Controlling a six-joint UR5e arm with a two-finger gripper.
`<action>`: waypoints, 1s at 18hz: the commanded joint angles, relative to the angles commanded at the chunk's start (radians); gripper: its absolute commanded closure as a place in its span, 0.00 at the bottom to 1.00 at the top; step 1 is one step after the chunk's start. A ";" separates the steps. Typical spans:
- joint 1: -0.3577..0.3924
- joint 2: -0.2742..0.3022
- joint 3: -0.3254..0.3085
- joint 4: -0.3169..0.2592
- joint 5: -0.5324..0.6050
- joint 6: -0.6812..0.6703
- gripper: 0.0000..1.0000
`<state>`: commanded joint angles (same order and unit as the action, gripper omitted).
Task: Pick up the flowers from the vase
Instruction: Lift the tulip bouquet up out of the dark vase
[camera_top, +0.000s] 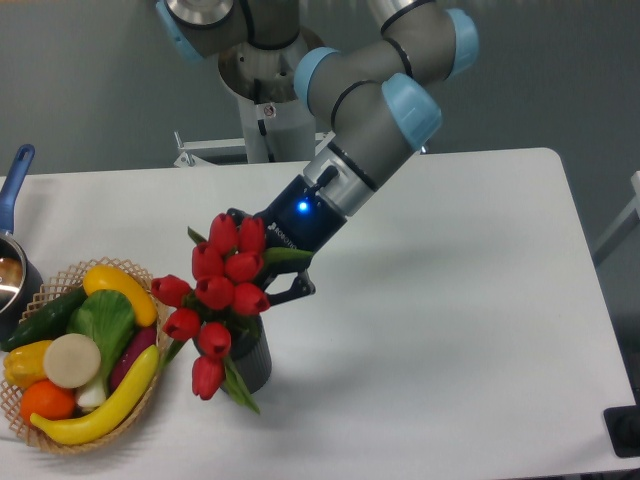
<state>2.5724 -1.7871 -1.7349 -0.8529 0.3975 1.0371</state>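
**Asker:** White table (450, 300), grey wall behind it. Where does that leave you?

**Arm:** My gripper (268, 268) is high over the table's left half, reaching down and leftward into the flowers (222, 290). The red buds cover my fingertips, so I cannot tell how far apart they stand or whether they have hold of the stems. One dark finger link shows just right of the bunch.

**Asker:** And the flowers themselves?

**Arm:** They sit in the vase (254, 358), which stands upright near the front edge. The buds spill leftward, the lowest hanging down beside the vase's wall.

**Asker:** What crowds you?

**Arm:** On the left, a wicker basket (60, 436) of toy fruit and vegetables lies just beside the bunch; its rim nearly meets the outer buds. Further left, at the table's edge, a blue-handled pot (14, 270) is partly cut off. To my right the tabletop runs bare to the far edge.
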 joint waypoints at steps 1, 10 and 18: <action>0.011 0.003 0.005 0.002 -0.021 -0.018 0.66; 0.064 0.006 0.087 0.002 -0.104 -0.161 0.66; 0.112 0.002 0.133 0.003 -0.169 -0.173 0.66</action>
<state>2.6844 -1.7855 -1.6016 -0.8498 0.2285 0.8636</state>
